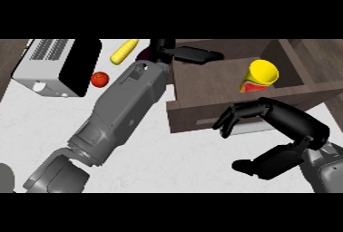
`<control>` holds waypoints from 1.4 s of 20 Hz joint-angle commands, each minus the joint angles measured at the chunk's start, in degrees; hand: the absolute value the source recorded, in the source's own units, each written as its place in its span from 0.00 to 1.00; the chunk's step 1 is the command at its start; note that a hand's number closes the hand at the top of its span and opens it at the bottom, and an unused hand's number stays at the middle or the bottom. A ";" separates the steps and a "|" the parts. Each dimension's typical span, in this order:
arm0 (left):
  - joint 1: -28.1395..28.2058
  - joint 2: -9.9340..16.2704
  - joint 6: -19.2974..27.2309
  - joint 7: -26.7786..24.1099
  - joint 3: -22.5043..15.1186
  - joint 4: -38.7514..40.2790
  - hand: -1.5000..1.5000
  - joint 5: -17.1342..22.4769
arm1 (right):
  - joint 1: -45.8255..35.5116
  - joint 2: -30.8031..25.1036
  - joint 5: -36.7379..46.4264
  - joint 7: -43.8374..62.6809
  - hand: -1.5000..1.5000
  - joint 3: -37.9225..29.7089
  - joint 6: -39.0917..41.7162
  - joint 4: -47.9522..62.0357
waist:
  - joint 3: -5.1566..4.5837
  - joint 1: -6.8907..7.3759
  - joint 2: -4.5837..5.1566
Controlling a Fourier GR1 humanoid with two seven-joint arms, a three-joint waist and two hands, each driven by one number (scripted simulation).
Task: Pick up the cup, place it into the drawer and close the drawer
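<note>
The white counter [154, 149] takes up most of what I can see, with dark wood at its left and right sides. Set into it at the right is the open brown drawer [208, 86], pulled out toward the robot, its front panel facing the near edge.

The left forearm [114, 118] lies long and grey across the middle, running from the lower left up to the drawer's far left corner. At its end the left hand [191, 54] is at the drawer's left side with its thumb reaching over it, fingers stretched out fairly straight and holding nothing that I can make out, though the wrist hides part of it.

The right hand [281, 120] hangs just in front of the drawer's face, fingers curled downward in a hook with the thumb apart below them, empty.

A white and black toaster [53, 68] sits at the far left.

The yellow cup [260, 74] lies tilted inside the drawer at its right side, clear of both hands.

A yellow corn cob [124, 51] rests beyond the forearm, and a red tomato [100, 79] just beside the toaster.
</note>
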 commanded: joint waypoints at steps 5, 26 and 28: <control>1.15 -0.01 -2.09 -3.35 2.38 1.07 0.00 2.51 | 4.74 -2.48 22.32 -6.68 0.00 4.60 -6.20 3.69 | 0.05 5.40 -0.69; 18.75 6.93 -10.50 -2.78 1.21 -14.97 0.00 2.85 | -22.57 3.61 36.96 -32.63 1.00 -0.87 -25.88 66.65 | 0.27 14.45 -0.32; 19.91 8.46 -11.36 -0.93 1.47 -16.17 0.00 3.55 | -24.70 1.95 35.66 -34.15 1.00 -3.50 -26.72 68.84 | 0.32 15.62 -0.21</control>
